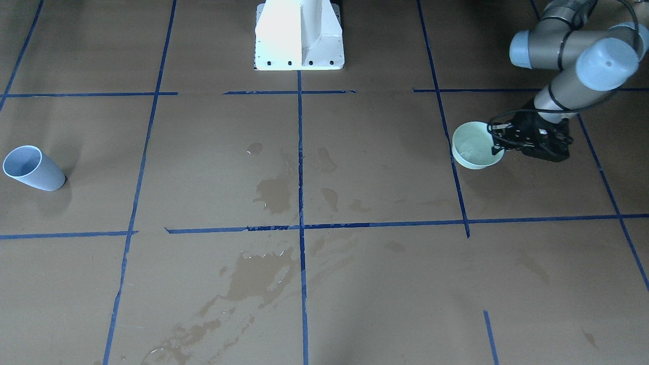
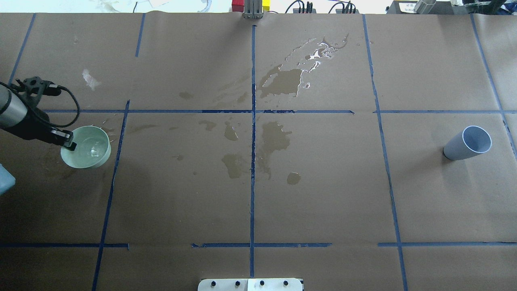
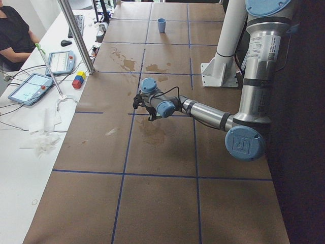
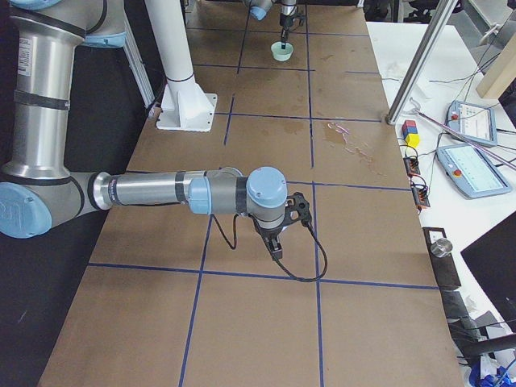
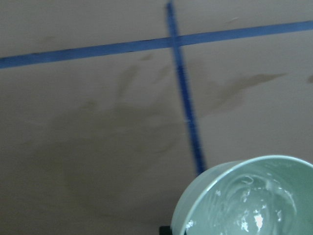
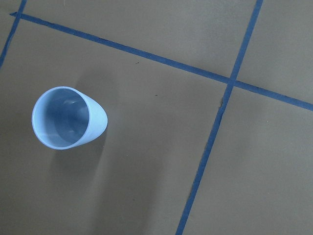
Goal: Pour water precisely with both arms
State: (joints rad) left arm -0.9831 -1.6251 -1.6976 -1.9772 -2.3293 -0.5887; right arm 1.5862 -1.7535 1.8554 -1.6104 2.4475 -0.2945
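Note:
A pale green bowl [image 2: 83,155] with a little clear water [image 2: 93,150] in it is at the table's left end. My left gripper [image 2: 66,142] is shut on its near rim; the bowl also shows in the front view [image 1: 469,152] and the left wrist view [image 5: 195,215], with rippled water [image 5: 249,208]. The bowl is lifted off the paper. A pale blue cup [image 2: 468,143] stands upright at the right end and shows in the right wrist view [image 6: 68,119]. My right gripper [image 4: 276,248] shows only in the exterior right view, pointing down; it is open.
Dark wet stains [image 2: 278,81] and a glinting puddle of spilled water [image 2: 319,52] lie mid-table on the brown paper with its blue tape grid. The white pedestal [image 1: 299,35] stands at the robot's edge. Tablets [image 3: 30,86] and a person [image 3: 15,30] are beside the table.

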